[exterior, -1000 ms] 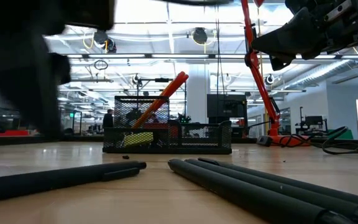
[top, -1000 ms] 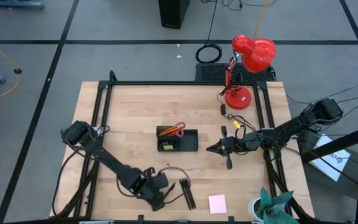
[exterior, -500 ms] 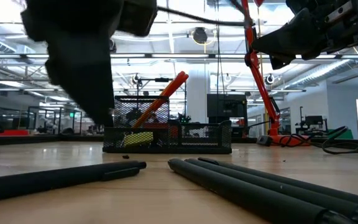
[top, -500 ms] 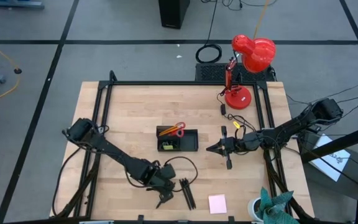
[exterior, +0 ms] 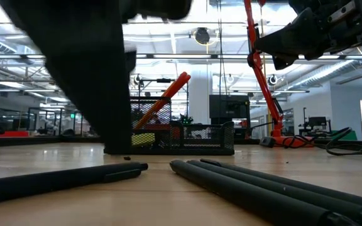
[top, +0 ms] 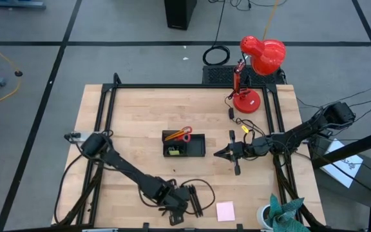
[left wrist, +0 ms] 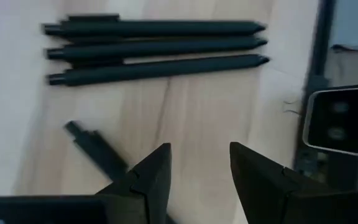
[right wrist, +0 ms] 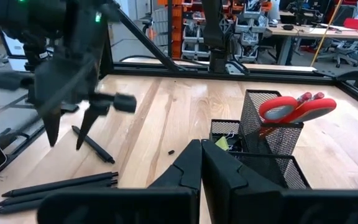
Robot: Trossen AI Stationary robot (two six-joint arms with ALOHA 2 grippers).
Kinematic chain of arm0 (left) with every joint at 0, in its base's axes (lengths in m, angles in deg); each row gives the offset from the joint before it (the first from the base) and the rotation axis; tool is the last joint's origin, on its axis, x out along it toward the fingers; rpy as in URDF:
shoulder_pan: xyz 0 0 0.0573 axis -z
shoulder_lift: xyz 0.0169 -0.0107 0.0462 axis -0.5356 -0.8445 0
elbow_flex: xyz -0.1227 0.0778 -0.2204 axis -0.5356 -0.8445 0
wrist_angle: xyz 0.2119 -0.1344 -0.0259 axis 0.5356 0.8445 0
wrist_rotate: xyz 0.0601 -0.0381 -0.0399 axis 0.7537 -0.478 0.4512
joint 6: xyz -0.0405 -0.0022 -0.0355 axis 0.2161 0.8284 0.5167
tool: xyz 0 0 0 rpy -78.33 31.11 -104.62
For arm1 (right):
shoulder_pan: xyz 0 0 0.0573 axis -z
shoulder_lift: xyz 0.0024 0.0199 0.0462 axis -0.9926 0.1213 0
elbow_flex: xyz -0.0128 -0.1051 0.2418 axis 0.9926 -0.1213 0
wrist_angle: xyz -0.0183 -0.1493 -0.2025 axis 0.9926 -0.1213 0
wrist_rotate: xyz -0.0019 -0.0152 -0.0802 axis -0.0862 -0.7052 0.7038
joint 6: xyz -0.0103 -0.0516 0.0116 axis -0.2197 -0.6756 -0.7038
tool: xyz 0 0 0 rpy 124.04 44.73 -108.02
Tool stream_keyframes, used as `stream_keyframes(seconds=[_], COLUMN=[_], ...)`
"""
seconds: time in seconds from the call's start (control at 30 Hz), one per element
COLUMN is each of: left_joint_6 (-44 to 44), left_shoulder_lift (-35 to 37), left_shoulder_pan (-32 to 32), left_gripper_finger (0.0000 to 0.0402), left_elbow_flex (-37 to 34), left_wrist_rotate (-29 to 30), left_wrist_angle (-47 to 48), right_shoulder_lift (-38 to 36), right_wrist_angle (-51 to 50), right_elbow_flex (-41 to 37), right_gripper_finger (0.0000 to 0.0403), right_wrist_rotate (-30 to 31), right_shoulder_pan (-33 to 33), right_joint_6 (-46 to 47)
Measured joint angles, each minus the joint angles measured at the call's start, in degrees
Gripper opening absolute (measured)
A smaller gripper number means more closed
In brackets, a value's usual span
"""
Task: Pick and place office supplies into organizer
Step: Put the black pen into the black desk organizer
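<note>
1. My left tool (top: pixel 176 211) hangs low in the lower middle of the high view, fingers apart and empty.
2. Just beside it, toward the right, lie three black pens (top: pixel 194 200) side by side on the bench (top: pixel 140 116) – a fourth pen (left wrist: pixel 95 146) lies close to my fingers.
3. Their long axis runs nearly up-down in that frame, so I judge my fingers must cross it.
4. My right tool (top: pixel 219 154) waits closed beside the organizer (top: pixel 184 145) – farther from the pens.

The high camera looked straight down; the low one sat at tabletop level; both showed the organizer (top: pixel 184 145) (exterior: pixel 181 138).
</note>
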Motion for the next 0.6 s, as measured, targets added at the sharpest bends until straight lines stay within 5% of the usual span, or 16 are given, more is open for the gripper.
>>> stream_keyframes(seconds=[0.6], left_joint_6=[3.31], left_shoulder_lift=[-3.08], left_shoulder_pan=[1.84], left_gripper_finger=[0.0168], left_elbow_flex=[0.79], left_wrist_rotate=[1.37], left_wrist_angle=[6.6], right_shoulder_lift=[0.0], right_wrist_angle=[0.36], right_elbow_flex=[0.0], right_gripper_finger=[0.0004], right_wrist_rotate=[-0.02], right_shoulder_pan=[-0.11], right_joint_6=[0.71])
